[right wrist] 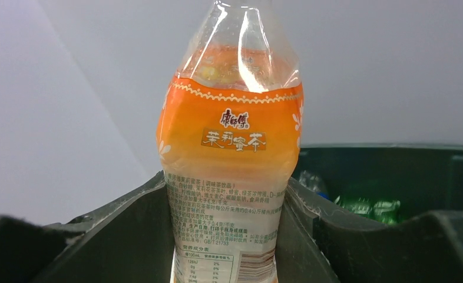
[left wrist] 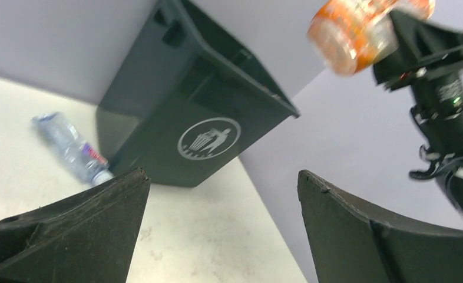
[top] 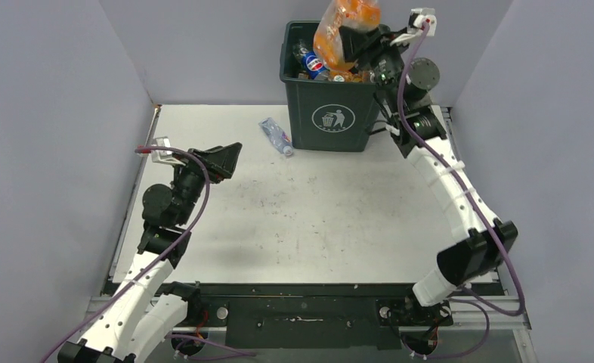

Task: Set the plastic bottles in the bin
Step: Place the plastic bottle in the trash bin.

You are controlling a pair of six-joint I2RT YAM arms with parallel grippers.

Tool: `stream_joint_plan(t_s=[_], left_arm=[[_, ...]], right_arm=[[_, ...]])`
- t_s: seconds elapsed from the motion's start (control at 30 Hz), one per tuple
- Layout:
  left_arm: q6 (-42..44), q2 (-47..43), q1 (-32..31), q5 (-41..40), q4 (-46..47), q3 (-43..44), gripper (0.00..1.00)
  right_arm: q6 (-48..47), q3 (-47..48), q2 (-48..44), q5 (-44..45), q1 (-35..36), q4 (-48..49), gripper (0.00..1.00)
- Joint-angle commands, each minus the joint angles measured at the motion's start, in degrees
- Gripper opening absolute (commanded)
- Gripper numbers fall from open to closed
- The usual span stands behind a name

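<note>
Left arm (top: 131,302) and right arm (top: 449,178): white shells, black joints and claws (top: 232,155) (top: 352,36), purple cables (top: 498,257).

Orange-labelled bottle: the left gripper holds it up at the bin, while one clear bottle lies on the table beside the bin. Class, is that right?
Not quite. The right gripper, not the left, holds the orange-labelled bottle; the right wrist view shows it clamped on both sides. The left gripper is open and empty. The bin, clear bottle and table are as stated.
</note>
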Motion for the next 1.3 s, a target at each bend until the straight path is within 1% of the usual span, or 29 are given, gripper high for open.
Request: stream_joint_plan(t_s=[0.0, 0.03, 0.07, 0.13, 0.17, 0.2, 0.23, 0.27, 0.37, 0.43, 0.53, 0.67, 0.73, 0.9, 1.03, 1.13, 1.27], left_arm=[[1.2, 0.4, 0.6, -3.3, -2.6, -2.0, 0.96], [1.3, 0.6, 0.7, -3.6, -3.2, -2.1, 0.96], [1.4, 0.8, 0.8, -3.9, -3.8, -2.2, 0.96], [1.9, 1.4, 0.9, -4.6, -5.2, -2.1, 0.96], [1.9, 1.7, 1.0, -5.1, -5.7, -2.1, 0.96], [1.9, 2.0, 1.1, -5.2, -6.0, -2.0, 0.96], [1.9, 2.3, 1.3, -5.2, -6.6, -1.8, 0.96], [1.8, 2.7, 1.4, -6.4, -7.3, -1.4, 0.96], [1.3, 3.9, 1.6, -9.1, -9.5, -0.3, 0.96], [0.5, 5.0, 1.7, -10.8, -10.6, 0.4, 0.96], [-1.3, 7.7, 1.6, -12.6, -11.1, 1.4, 0.96], [-3.6, 14.7, 1.1, -14.8, -12.3, 4.5, 0.96], [-3.9, 19.5, 0.4, -15.7, -11.5, 6.4, 0.96], [-1.9, 33.2, -1.5, -16.6, -10.9, 14.3, 0.96], [-2.5, 44.1, -2.2, -16.5, -9.8, 20.8, 0.96], [-4.4, 52.2, -2.3, -15.6, -10.0, 26.5, 0.96], [-6.3, 62.4, -2.5, -16.0, -11.4, 35.3, 0.96]], right_arm=[[-2.7, 12.5, 13.0, 6.7, -0.9, -2.1, 0.43], [-2.9, 15.7, 15.7, 7.1, -1.1, -3.1, 0.46], [-3.4, 19.3, 18.3, 7.7, -1.1, -4.2, 0.54], [-4.4, 27.7, 24.3, 8.2, -1.1, -8.0, 0.82], [-4.3, 32.7, 27.0, 9.7, -1.2, -10.6, 0.92], [-4.3, 36.5, 28.7, 10.7, -1.2, -12.0, 0.99], [-4.3, 38.3, 29.3, 11.3, -1.1, -11.8, 0.93], [-4.5, 38.1, 28.8, 11.9, -0.9, -10.6, 0.90], [-4.7, 36.8, 26.0, 13.0, 0.1, -8.0, 0.90], [-5.9, 33.2, 22.4, 13.5, 2.2, -5.7, 0.90], [-8.0, 22.8, 14.4, 14.8, 6.0, -0.2, 0.90], [-6.9, 3.4, 2.4, 14.7, 10.5, 6.7, 0.90], [-5.1, -7.3, -4.3, 14.4, 12.2, 10.9, 0.90], [-0.1, -28.8, -13.4, 13.3, 14.2, 14.1, 0.90], [2.2, -39.7, -19.0, 12.7, 15.6, 14.2, 0.91], [3.9, -45.8, -22.9, 12.4, 16.8, 13.6, 0.91], [5.4, -53.6, -27.4, 12.3, 20.1, 13.3, 0.92]])
